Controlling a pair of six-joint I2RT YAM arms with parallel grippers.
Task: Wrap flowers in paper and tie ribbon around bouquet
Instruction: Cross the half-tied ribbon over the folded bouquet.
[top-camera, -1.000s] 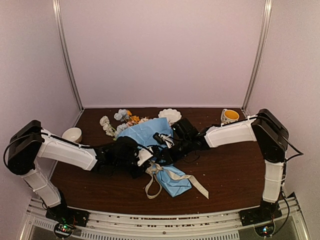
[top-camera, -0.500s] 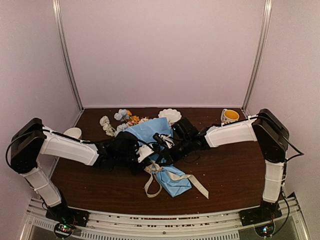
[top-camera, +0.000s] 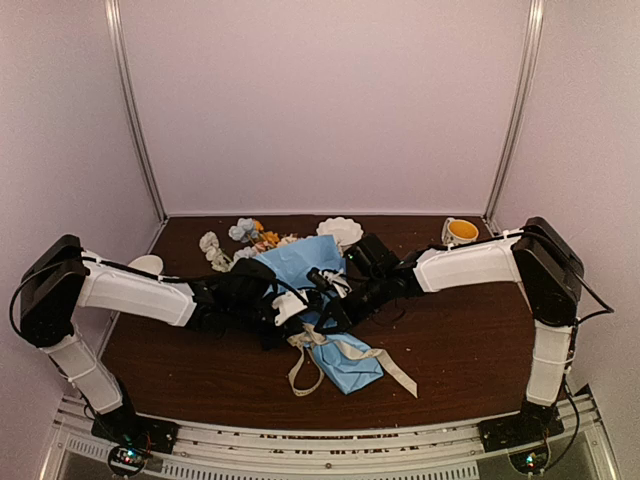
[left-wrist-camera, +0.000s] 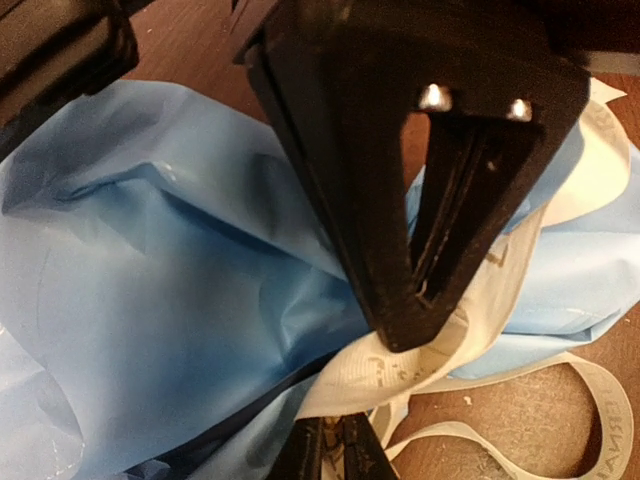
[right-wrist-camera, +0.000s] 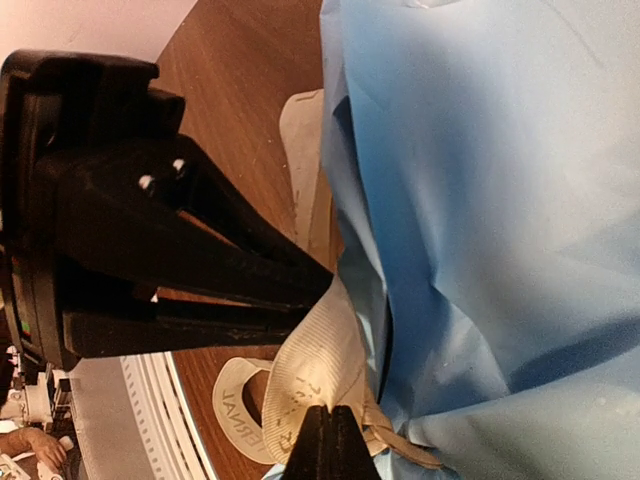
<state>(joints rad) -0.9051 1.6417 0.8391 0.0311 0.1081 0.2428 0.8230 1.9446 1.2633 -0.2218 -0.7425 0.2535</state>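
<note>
The bouquet lies slantwise on the brown table, its light-blue paper (top-camera: 345, 362) wrapped round the stems. The flowers (top-camera: 250, 236) stick out at the far left end. A beige ribbon (top-camera: 308, 340) circles the cone, and its loose tails trail toward the front edge. My left gripper (top-camera: 297, 318) and right gripper (top-camera: 322, 312) meet tip to tip over the cone. In the left wrist view my left gripper (left-wrist-camera: 335, 445) is slightly open around the ribbon (left-wrist-camera: 400, 375) beside the paper (left-wrist-camera: 150, 300). In the right wrist view my right gripper (right-wrist-camera: 330, 430) pinches the ribbon (right-wrist-camera: 310, 365) against the paper (right-wrist-camera: 480, 200).
A white bowl (top-camera: 146, 264) peeks out behind my left arm. A scalloped white dish (top-camera: 340, 231) and a mug (top-camera: 460, 232) with a yellow inside stand along the back. A printed ribbon loop (left-wrist-camera: 600, 440) lies on the wood by the cone.
My left arm has eased to the right and now covers more of the white bowl. Both grippers have stayed on the ribbon at the cone.
</note>
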